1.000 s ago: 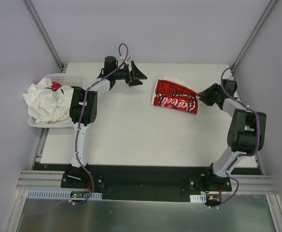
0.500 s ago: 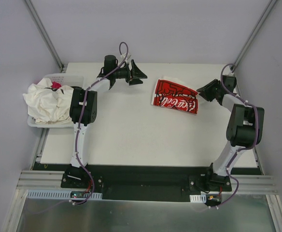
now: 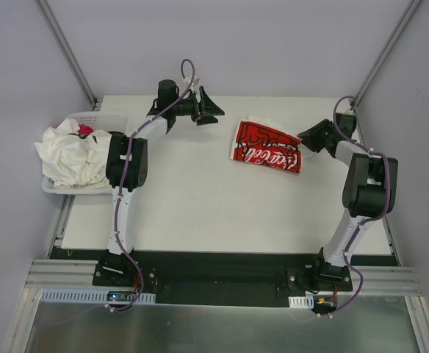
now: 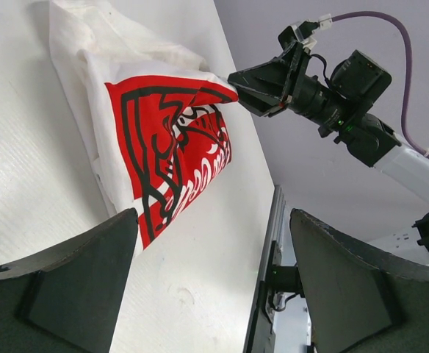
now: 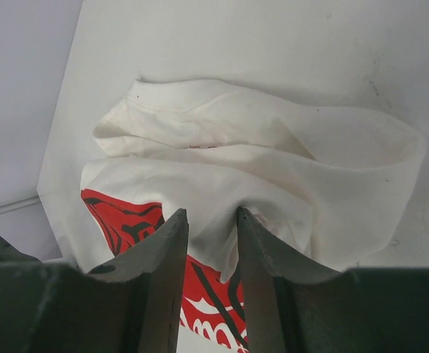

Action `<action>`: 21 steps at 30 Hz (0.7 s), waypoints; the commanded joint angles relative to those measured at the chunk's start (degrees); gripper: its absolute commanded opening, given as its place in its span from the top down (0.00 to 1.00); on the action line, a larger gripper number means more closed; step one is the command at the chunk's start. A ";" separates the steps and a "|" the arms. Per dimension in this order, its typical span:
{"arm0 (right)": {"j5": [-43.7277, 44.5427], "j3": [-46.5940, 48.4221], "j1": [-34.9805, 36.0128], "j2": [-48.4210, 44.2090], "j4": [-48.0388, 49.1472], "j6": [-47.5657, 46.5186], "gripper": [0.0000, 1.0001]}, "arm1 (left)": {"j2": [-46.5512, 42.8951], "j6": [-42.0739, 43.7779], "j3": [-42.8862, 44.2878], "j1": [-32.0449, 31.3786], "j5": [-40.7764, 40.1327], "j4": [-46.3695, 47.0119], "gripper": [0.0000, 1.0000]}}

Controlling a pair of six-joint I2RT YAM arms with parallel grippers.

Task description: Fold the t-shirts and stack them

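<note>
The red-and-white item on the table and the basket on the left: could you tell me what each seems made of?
The red-and-white item looks like thin, soft white cloth with a matte red print: it creases, bunches and shows a stitched hem. The basket looks like stiff white plastic, seemingly perforated, though small in view.

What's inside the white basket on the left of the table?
A crumpled heap of off-white t-shirts fills the basket and spills over its rim. A small red item peeks out at the far edge. Whatever lies under the heap is covered.
</note>
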 commanded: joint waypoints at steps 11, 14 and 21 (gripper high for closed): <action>-0.34 4.30 2.13 1.74 3.25 2.51 0.99 | 2.53 -0.79 2.63 0.14 1.88 1.64 0.17; -0.16 4.38 1.69 1.39 3.25 2.51 0.99 | 2.80 -0.88 2.45 0.14 2.06 1.64 0.17; 0.45 2.19 -1.21 -3.53 2.46 1.81 0.99 | 2.54 -0.70 2.19 0.05 1.97 1.64 0.17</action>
